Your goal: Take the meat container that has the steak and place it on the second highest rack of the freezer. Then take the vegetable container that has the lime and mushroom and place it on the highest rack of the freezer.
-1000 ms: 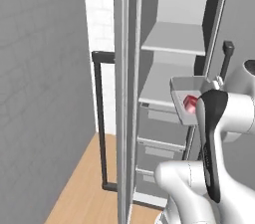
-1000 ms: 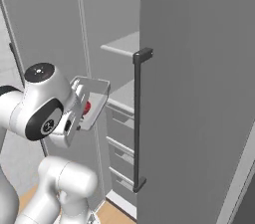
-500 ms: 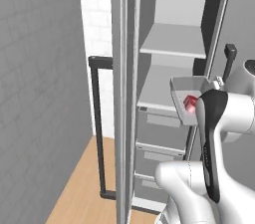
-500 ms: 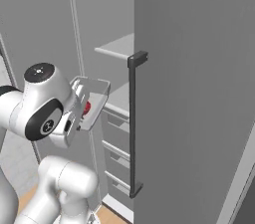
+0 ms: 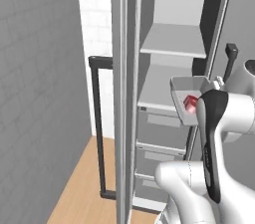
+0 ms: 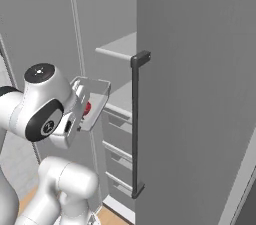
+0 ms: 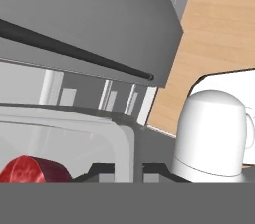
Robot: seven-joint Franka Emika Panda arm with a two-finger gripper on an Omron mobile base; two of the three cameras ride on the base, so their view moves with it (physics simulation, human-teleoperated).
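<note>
The fingers (image 7: 104, 169) are pinched narrow on the rim of the meat container (image 5: 185, 92), with 1 dark tip on each side of the pale wall at the bottom of the hand view, so the tray is held by its near edge. The steak (image 5: 191, 103) lies inside, a small red lump against the tray floor. The container hangs in the air just in front of the open freezer (image 5: 172, 68), about level with the second highest rack (image 5: 158, 89), while the highest rack (image 5: 173, 40) sits above it. To do this step well, I judge the tray should stay level, go in straight over the lower shelf, clear the door edge (image 5: 123, 93), and be let go only once its base rests flat. The arm is folded close to the base, forearm upright, wrist turned toward the shelves.
</note>
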